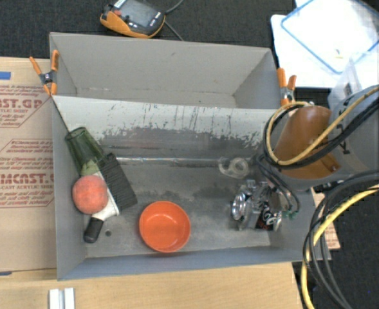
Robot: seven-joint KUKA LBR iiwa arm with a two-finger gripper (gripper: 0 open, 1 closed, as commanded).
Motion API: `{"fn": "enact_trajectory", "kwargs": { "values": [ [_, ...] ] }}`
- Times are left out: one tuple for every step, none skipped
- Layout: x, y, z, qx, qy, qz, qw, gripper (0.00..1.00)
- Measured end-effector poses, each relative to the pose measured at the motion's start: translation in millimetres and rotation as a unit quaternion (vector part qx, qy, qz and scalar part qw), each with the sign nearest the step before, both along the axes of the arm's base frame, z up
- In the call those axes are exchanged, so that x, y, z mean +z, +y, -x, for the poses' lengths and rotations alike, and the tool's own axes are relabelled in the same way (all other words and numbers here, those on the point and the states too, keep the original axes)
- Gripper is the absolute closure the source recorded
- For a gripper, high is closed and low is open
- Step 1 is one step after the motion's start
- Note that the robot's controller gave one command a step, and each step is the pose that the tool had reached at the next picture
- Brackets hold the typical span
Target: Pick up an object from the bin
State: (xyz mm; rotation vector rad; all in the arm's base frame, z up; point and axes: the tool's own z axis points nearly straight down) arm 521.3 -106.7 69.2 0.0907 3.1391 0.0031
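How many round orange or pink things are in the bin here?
2: an orange bowl by the near wall, and a pink ball at the left beside a black brush. The gripper may hide more.

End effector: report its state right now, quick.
End effector: cannot be told whether open or closed; no object can be seen in it. It is low at the right of the bin, apart from the orange bowl.
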Motion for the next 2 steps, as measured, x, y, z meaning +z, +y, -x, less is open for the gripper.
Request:
{"fn": "enact_trajectory", "kwargs": {
  "values": [
    [0.0, 0.0, 0.0, 0.0, 0.0, 0.0, 1.0, 1.0],
    [26.3, 0.7, 1.1, 0.0, 0.0015, 0.0, 1.0, 1.0]
  ]
}}
